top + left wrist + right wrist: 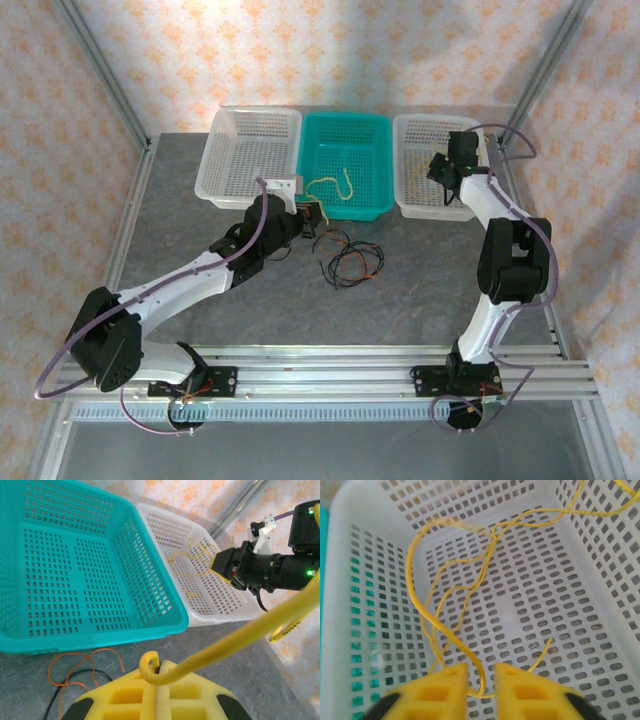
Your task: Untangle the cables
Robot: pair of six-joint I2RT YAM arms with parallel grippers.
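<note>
Grey table (420,300) w/ three baskets at far edge: white basket (228,185) on L, teal basket (378,150) centre, second white basket (412,195) on R. L fingers (160,685) are pressed together on the hooked end of a yellow cable (235,638), just in front of teal basket. R fingers (462,672) stand slightly apart over second white basket; yellow cable loops (409,575) lie inside it, one strand passing thru the gap, not pinched. Black + orange cables (345,262) lie coiled on table near L fingers.

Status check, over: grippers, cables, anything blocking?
Left gripper shut on a yellow cable. Right gripper open over the white basket, second yellow cable between its fingers. Black and orange cables tangled on table. Nothing blocking.
</note>
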